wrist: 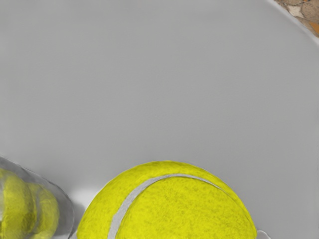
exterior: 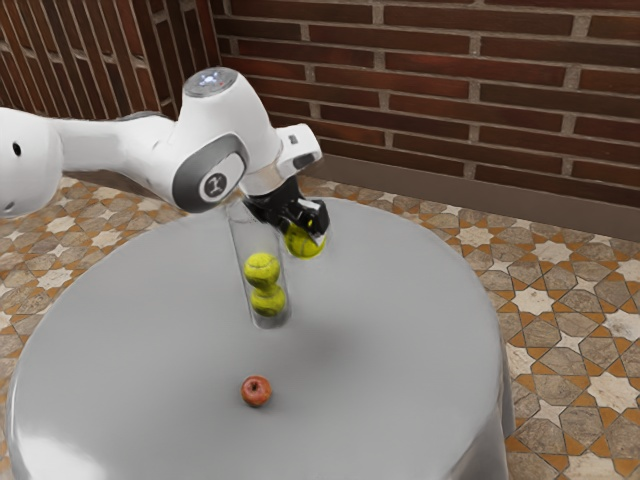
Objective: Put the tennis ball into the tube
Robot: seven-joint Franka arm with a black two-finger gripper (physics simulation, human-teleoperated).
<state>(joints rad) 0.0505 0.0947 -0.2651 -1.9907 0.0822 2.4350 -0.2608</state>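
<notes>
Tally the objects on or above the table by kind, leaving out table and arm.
Tennis balls: 3 (1 in the gripper, 2 in the tube)
Clear tube: 1
Apple: 1
Total: 5

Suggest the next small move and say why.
Probably ease the black two-finger end effector sideways until the fuzzy yellow tennis ball it holds is over the clear cylindrical tube: the ball hangs beside the tube, and two yellow balls inside leave room above.
</notes>
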